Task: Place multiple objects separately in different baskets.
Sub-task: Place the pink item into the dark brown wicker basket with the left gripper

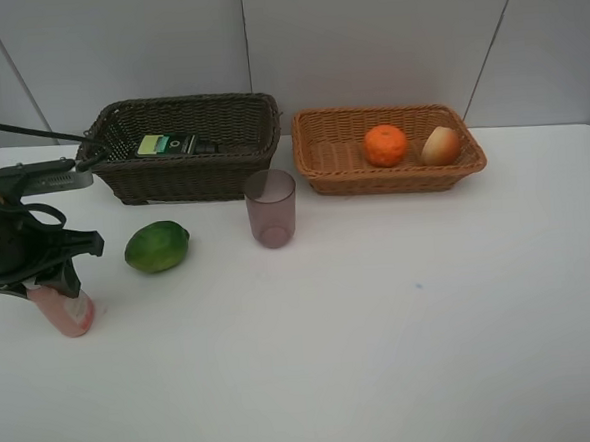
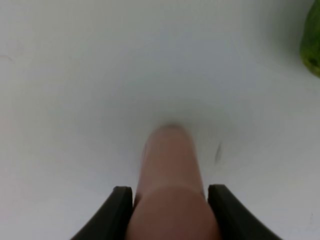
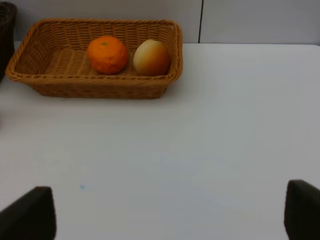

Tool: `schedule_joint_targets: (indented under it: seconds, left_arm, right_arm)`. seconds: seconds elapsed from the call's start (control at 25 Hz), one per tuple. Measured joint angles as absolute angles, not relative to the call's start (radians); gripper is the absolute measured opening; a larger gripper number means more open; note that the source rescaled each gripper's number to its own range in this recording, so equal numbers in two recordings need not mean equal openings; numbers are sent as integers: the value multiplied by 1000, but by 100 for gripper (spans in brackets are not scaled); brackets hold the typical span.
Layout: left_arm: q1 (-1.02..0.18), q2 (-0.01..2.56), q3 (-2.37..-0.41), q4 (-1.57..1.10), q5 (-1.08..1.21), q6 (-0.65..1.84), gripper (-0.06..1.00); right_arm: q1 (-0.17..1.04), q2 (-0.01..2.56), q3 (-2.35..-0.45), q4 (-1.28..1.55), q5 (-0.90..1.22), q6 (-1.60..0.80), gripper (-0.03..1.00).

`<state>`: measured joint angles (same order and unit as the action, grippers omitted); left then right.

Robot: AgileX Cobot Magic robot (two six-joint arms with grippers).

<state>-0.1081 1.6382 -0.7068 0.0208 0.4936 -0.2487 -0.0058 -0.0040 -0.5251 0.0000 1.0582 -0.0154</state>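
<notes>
My left gripper (image 1: 50, 281) is shut on the pink bottle (image 1: 68, 310) at the table's left; its cap is hidden. In the left wrist view the bottle (image 2: 170, 165) fills the gap between the black fingers (image 2: 118, 212). The green lime (image 1: 157, 246) lies just right of it. The mauve cup (image 1: 271, 207) stands upright mid-table. The dark brown basket (image 1: 192, 177) holds the dark bottle with green label (image 1: 166, 145). The light tan basket (image 1: 393, 180) holds the tangerine (image 1: 385, 145) and the apple (image 1: 440, 146). My right gripper (image 3: 167, 212) is open and empty, out of the exterior view.
The right wrist view shows the tan basket (image 3: 95, 89) with the tangerine (image 3: 107, 54) and the apple (image 3: 151, 57) far ahead over bare white table. A grey panelled wall stands behind both baskets. The lime's edge (image 2: 312, 45) shows in the left wrist view.
</notes>
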Motion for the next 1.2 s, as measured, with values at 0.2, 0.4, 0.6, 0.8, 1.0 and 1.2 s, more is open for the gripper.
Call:
schedule_joint_targets:
  seconds: [0.2,0.4,0.6,0.8,1.0,1.2]
  left_arm:
    - [-108,1638,-707,21,494,-249,40]
    - [-108,1613,-786,21,619,-249,40]
    - [-108,1511,-899,19,731,-247,40]
    - [-108,1440,-1001,-7,791,-244,40]
    - [-108,1437,-1076,-70,785,-224,40]
    - [-108,1437,-1130,-103,691,-199,40]
  right_arm:
    - [-6,-4,-525,0,1058,-15,97]
    - [-6,-4,-525,0,1058,-15,97]
    - [-6,-4,-525,0,1058,-15,97]
    - [-6,-4,-525,0,1058,-15,97]
    - [-6,-4,-525,0,1058,-15,97]
    - [-6,-4,-525,0,1058,-15,97]
